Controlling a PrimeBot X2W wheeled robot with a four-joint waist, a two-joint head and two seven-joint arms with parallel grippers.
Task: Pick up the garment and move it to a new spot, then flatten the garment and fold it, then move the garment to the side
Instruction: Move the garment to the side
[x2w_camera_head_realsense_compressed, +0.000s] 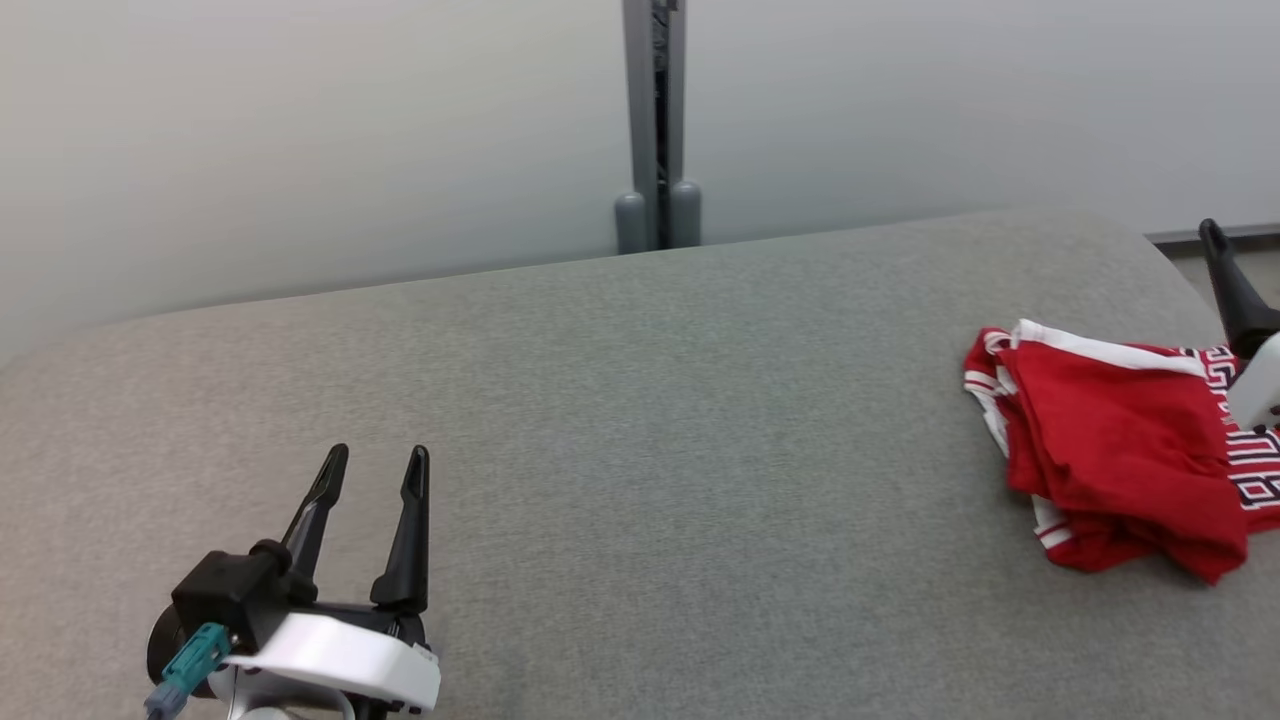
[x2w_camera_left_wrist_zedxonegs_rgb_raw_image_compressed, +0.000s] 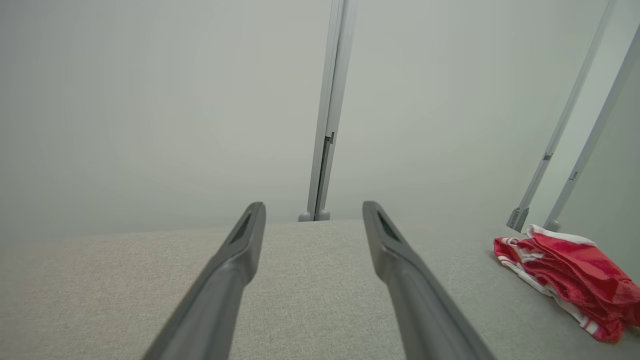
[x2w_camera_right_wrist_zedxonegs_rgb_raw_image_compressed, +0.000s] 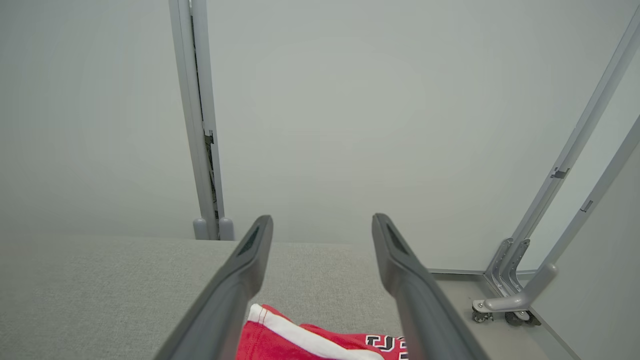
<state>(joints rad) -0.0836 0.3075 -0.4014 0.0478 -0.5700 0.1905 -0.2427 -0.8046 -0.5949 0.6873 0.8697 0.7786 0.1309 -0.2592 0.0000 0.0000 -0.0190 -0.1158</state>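
Observation:
The garment (x2w_camera_head_realsense_compressed: 1110, 440) is red with white trim and black-and-white lettering. It lies loosely folded and a little rumpled on the grey fabric table (x2w_camera_head_realsense_compressed: 640, 420), near the right end. My right gripper (x2w_camera_right_wrist_zedxonegs_rgb_raw_image_compressed: 322, 225) hovers well above it, open and holding nothing, with the garment (x2w_camera_right_wrist_zedxonegs_rgb_raw_image_compressed: 300, 340) showing between the bases of its fingers. One of its dark fingers (x2w_camera_head_realsense_compressed: 1232, 290) rises at the right edge of the head view. My left gripper (x2w_camera_head_realsense_compressed: 378, 458) hovers open and empty at the lower left, far from the cloth. The left wrist view has the garment (x2w_camera_left_wrist_zedxonegs_rgb_raw_image_compressed: 570, 270) off to the right of the open left gripper (x2w_camera_left_wrist_zedxonegs_rgb_raw_image_compressed: 314, 207).
A pale partition wall with a grey post (x2w_camera_head_realsense_compressed: 657, 120) stands right behind the table's far edge. The table's right corner is rounded, with floor beyond it. There, angled grey frame legs on castors (x2w_camera_right_wrist_zedxonegs_rgb_raw_image_compressed: 505, 305) stand close to the table.

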